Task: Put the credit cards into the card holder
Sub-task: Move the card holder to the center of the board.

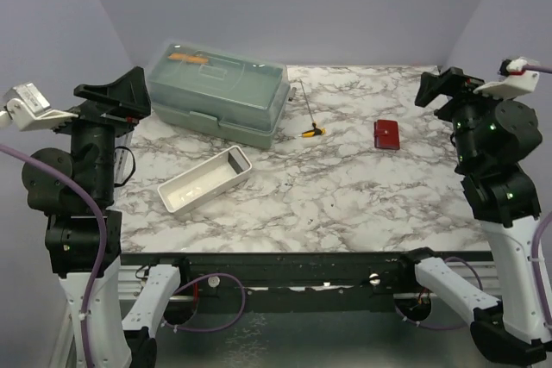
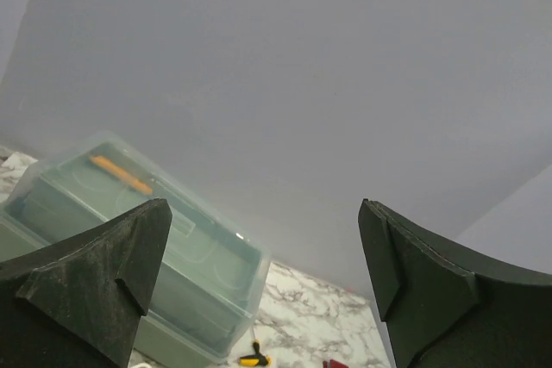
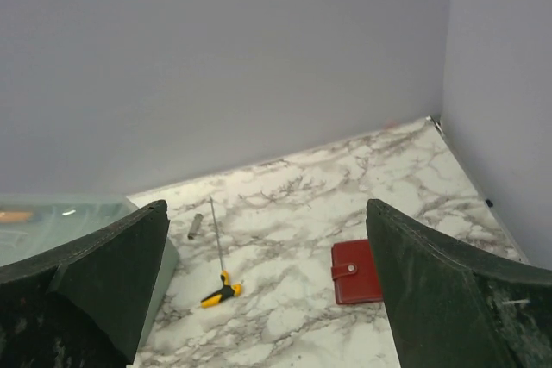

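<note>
On the marble table (image 1: pixel 345 204), far right: red card holder (image 1: pixel 386 134) lying flat and closed, both arms raised at the sides.
Left gripper (image 2: pixel 263 208) and right gripper (image 3: pixel 266 208) each show jaws spread wide, gripping nothing. Card holder sits well apart from both, right of a yellow-handled tool (image 1: pixel 312 132). Lidded clear box (image 1: pixel 216 92) stands far left; white tray (image 1: pixel 203 183) lies nearer, left of centre.

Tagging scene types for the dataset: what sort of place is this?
Probably a lab robot cell: marble-print tabletop boxed by plain lilac walls, left arm and right arm on a dark rail at its near edge.
</note>
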